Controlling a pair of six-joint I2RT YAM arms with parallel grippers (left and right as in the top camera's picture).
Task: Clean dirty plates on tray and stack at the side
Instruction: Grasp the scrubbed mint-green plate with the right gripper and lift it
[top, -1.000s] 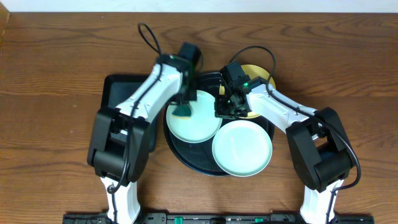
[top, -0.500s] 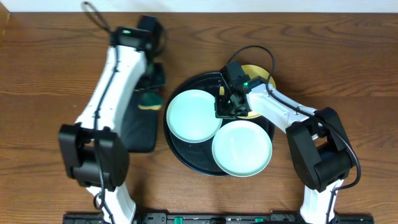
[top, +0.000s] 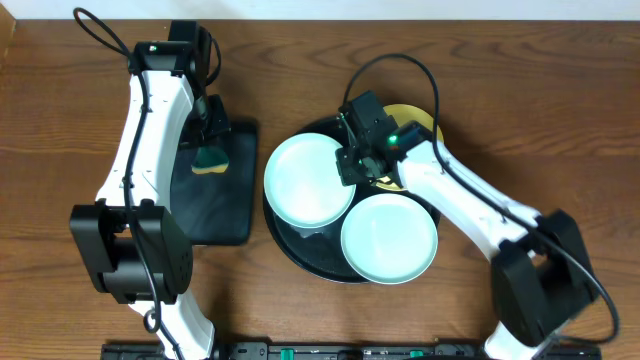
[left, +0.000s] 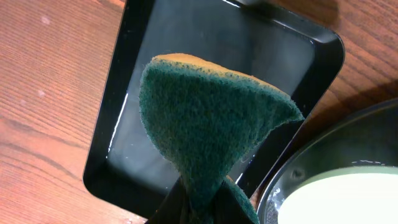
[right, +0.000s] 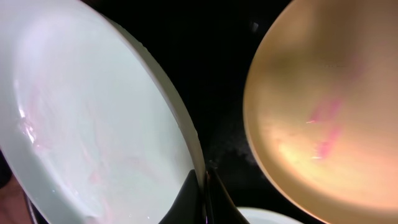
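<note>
Left gripper (top: 213, 135): clenched on sponge (left: 211, 130) over rectangular tray (top: 222, 205), 9 o'clock of round tray (top: 292, 250), probably catching drips.
Right gripper (right: 204, 186): pinching mint plate (top: 308, 180) at its 3 o'clock rim, probably for lifting.

Overhead looks down; wrist views close (sharing tray (top: 300, 250)).

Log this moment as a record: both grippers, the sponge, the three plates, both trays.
left gripper: shut on green sponge, above rectangular tray
right gripper: shut on rim of left mint plate
left mint plate: faint pink smears, over round tray
second mint plate: lying on round tray, ungripped
yellow plate: pink smears, partly hidden under the right arm in the overhead view
</note>
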